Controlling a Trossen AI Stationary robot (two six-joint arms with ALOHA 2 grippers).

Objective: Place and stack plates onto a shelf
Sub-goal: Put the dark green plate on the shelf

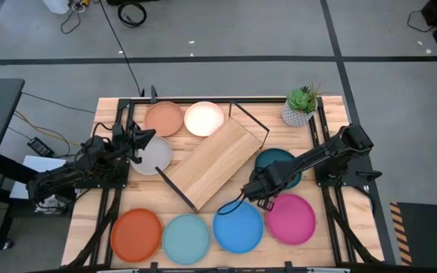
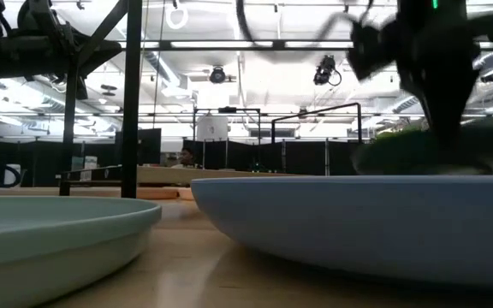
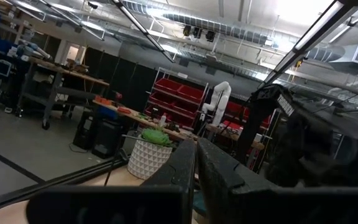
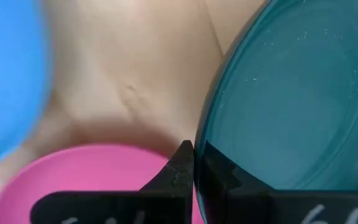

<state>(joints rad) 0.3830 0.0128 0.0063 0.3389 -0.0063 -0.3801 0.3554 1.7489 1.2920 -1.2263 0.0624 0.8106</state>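
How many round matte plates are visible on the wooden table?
8. Back edge: salmon plate, cream plate. Left: pale grey plate. Right: teal plate. Front row: orange plate, light blue plate, blue plate, magenta plate.

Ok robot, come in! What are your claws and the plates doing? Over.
Right gripper shut on teal plate rim. Left gripper shut, empty, over grey plate. Shelf bare, no plates stacked. Nothing blocking.

Wooden table (image 1: 325, 235) carries eight plates (image 1: 136, 233), a potted plant (image 1: 300, 107) far right, and the shelf (image 1: 216, 160) lying diagonally mid-table
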